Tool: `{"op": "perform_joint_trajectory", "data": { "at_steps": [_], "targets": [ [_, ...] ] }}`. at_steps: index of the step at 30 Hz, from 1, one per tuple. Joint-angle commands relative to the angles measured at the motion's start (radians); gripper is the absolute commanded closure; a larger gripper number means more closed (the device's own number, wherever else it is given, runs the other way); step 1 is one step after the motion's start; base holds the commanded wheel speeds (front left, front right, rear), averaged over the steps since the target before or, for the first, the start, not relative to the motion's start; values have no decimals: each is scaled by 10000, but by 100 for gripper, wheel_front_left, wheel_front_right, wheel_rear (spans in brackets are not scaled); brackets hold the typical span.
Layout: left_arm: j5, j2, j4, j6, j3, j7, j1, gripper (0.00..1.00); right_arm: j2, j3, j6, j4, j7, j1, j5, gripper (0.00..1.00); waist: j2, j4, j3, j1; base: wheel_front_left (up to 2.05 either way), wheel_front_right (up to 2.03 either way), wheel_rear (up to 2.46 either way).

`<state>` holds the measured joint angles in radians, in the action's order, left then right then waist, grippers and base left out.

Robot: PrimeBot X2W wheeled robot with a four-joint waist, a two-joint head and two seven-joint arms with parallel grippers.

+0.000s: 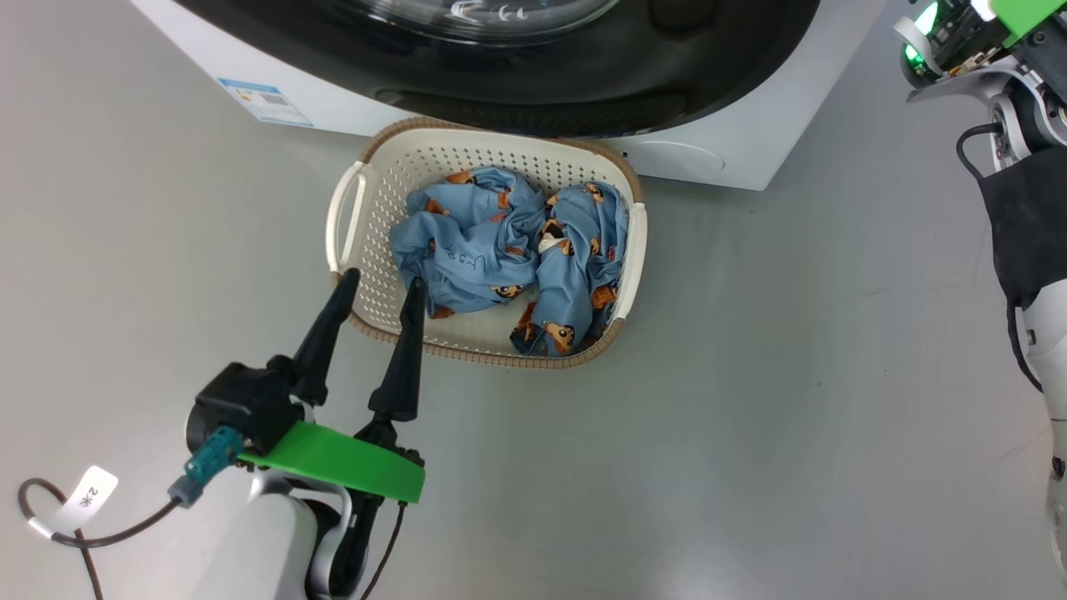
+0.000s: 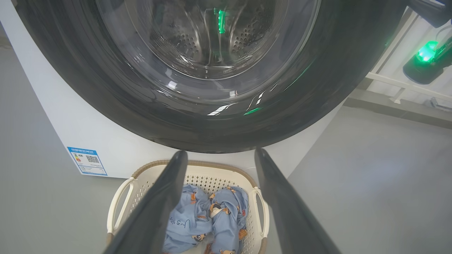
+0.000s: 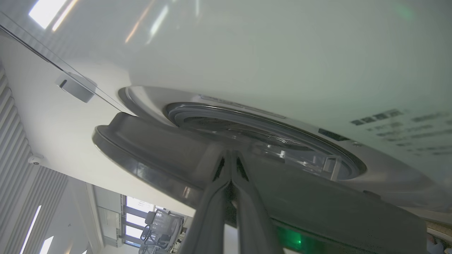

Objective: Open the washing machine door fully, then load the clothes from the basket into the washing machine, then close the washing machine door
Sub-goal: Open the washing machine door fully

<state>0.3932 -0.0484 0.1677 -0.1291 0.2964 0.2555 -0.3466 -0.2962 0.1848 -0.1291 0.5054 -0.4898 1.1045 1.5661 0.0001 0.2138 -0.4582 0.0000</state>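
The washing machine (image 1: 733,142) stands on the grey floor (image 1: 792,375), white, with a small blue label (image 1: 265,102) at one lower corner of its front. The washing machine door (image 1: 583,75), round, black and glossy, covers nearly the whole front. In the right wrist view the door stands a little off the machine's front on one side, and the round opening with its grey ring shows in the gap. Through the door's glass, in the left wrist view, the perforated steel drum (image 2: 190,38) is visible.

The basket (image 1: 492,154) sits on the floor just in front of the machine, below the door and very close to the white front. The clothes (image 1: 500,250), light blue with small brown bears, lie crumpled inside the basket, more toward the side away from the label.

The left gripper (image 1: 383,278) is on the side of the basket away from the machine. Its two dark fingers are wide apart and hold nothing. They point toward the machine, and their tips are over the basket's near corner on the label side.

The right gripper (image 3: 231,155) is up at the machine's door. Its fingers are pressed together with nothing between them. Their tips lie at the door's inner side near its edge, but whether they really touch it I cannot tell. The right arm (image 1: 1029,225) shows beside the machine, on the side away from the label.
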Motion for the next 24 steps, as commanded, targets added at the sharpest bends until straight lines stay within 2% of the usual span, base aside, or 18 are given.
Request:
{"op": "perform_joint_trajectory", "data": {
  "at_steps": [1, 12, 24],
  "targets": [
    [30, -217, -245, -16, -276, 63, 108, 0, 294, 271, -16, -244, -61, -145, -96, 100, -1, 39, -12, 0, 0, 0, 0],
    [60, -210, -295, -16, -287, 63, 80, 0, 304, 320, -16, -241, 201, 60, -196, 100, -1, 185, -113, 0, 0, 0, 0],
    [23, -182, -275, -16, -394, 63, 205, 0, 316, 583, -16, -427, -207, -352, 0, 100, -1, 123, 221, 0, 0, 0, 0]
  ]
}}
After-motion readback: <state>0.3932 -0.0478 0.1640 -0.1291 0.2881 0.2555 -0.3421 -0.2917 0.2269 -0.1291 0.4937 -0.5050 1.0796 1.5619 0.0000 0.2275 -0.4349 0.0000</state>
